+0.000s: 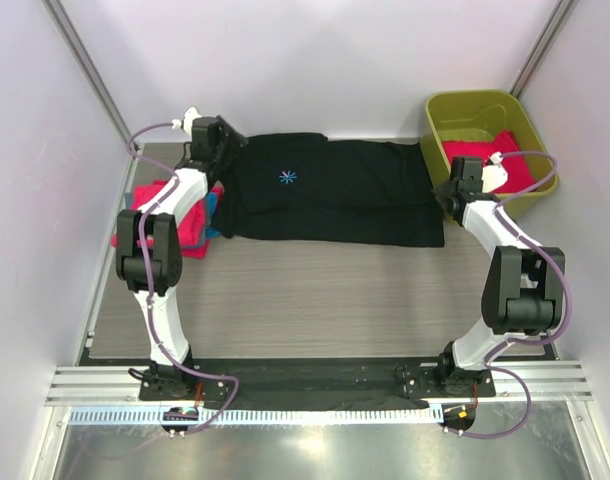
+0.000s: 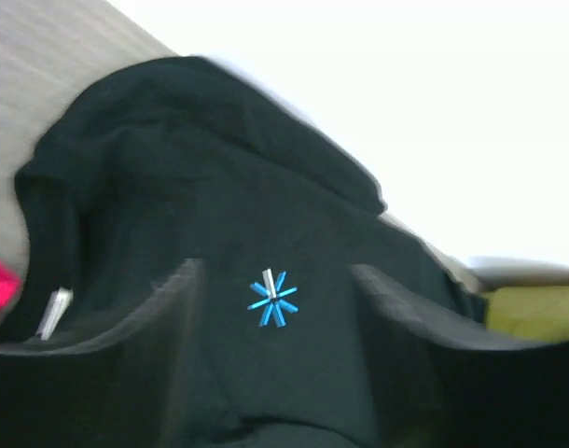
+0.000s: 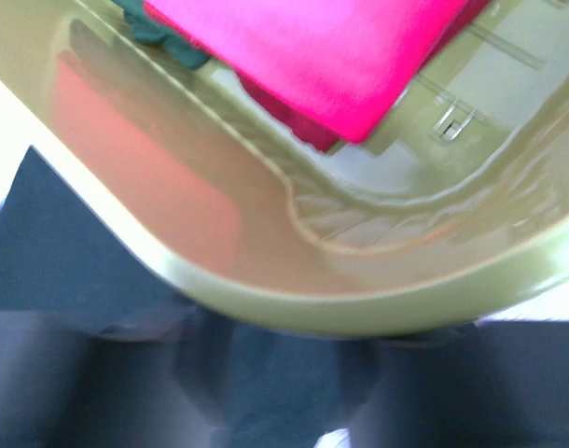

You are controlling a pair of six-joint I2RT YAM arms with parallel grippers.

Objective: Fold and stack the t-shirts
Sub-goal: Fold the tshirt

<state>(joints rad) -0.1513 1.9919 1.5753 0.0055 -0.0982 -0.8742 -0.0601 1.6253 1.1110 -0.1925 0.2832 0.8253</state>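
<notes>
A black t-shirt (image 1: 335, 195) with a pale-blue starburst mark (image 1: 288, 177) lies folded lengthwise across the back of the table. My left gripper (image 1: 228, 140) hovers over its left end. In the left wrist view its fingers (image 2: 187, 285) stand apart, open, with the starburst (image 2: 273, 299) showing between them and nothing held. At the shirt's right end, beside the tub, is my right gripper (image 1: 447, 190). The blurred right wrist view shows that gripper (image 3: 284, 373) with jaws apart over black cloth (image 3: 51, 243).
An olive-green tub (image 1: 475, 98) stands at the back right, holding hot-pink t-shirts (image 1: 515, 165); its rim (image 3: 359, 313) lies just beyond my right fingers. Folded pink (image 1: 190, 235) and blue (image 1: 213, 212) shirts sit under my left arm. White walls enclose the table (image 1: 315, 290).
</notes>
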